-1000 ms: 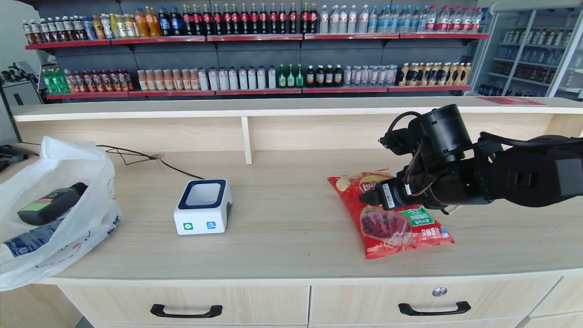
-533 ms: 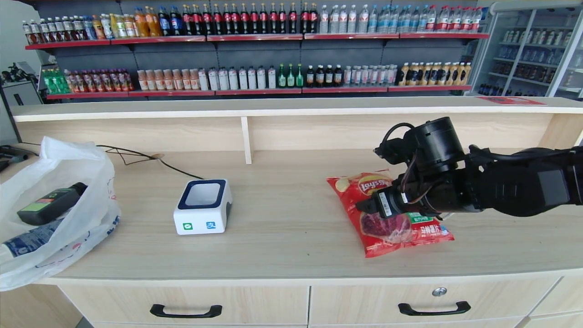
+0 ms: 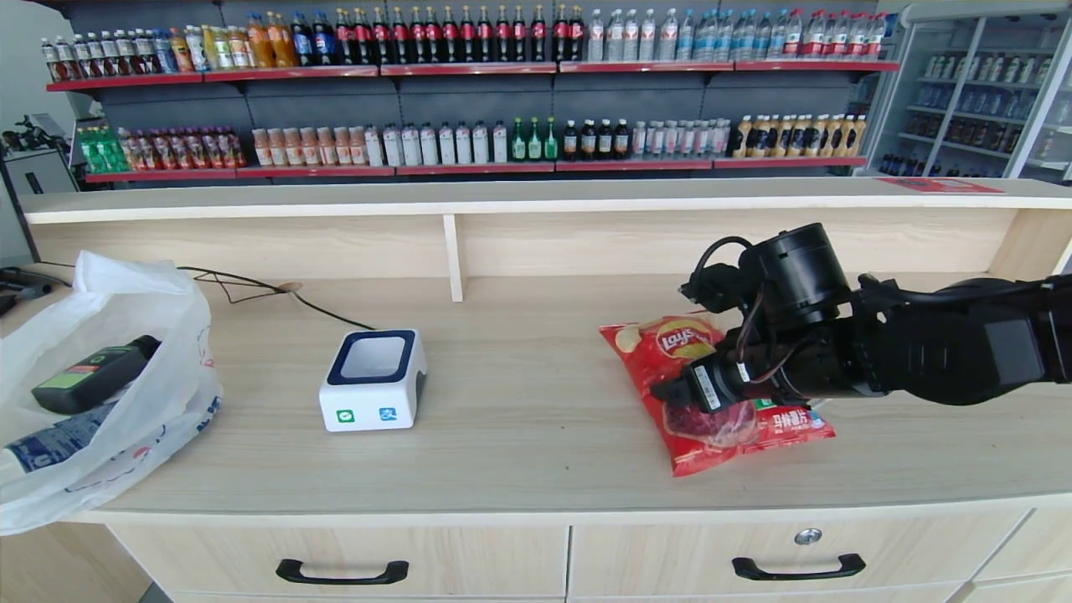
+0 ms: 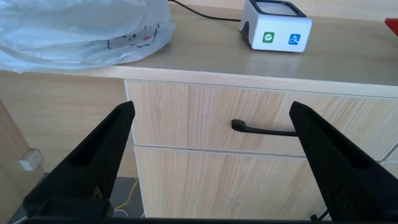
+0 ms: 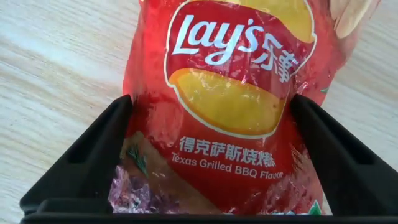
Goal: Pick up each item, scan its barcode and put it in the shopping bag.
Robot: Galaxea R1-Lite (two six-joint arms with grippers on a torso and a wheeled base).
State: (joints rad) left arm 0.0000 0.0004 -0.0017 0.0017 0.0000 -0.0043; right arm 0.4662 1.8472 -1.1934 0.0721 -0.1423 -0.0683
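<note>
Right, the red chip bag [image 3: 716, 442] lies flat on the wooden surface [image 3: 519, 435], over on the robot's right side and well apart from the scanner [image 3: 373, 378]. The right tool [image 3: 666, 392] is down over the middle of the packet. In the right wrist view its 2 fingers [image 5: 81, 168] are spread wide, 1 on each side of the chip bag, with the yellow-and-red logo showing between them. It has hold of nothing yet; the packet rests on the surface. Whether the fingers touch its edges, I cannot tell.

Over to the left tool [image 4: 208, 155] - it is held level in front of the drawers, a little above the surface height, near a black drawer handle [image 4: 264, 129]. Its 2 fingers are wide apart and it carries nothing.

Now the scanner: a small white box with a dark blue frame around its upward-facing window. It stands between the 2 bags, nearer the shopping bag [image 3: 180, 335]. A thin dark cable [image 3: 251, 289] runs across the surface behind it.

That white plastic shopping bag slumps at the robot's left end of the surface. A dark bottle [image 3: 96, 373] with a green label lies inside it, and a blue-labelled bottle [image 3: 50, 444] lies just beneath that one.
</note>
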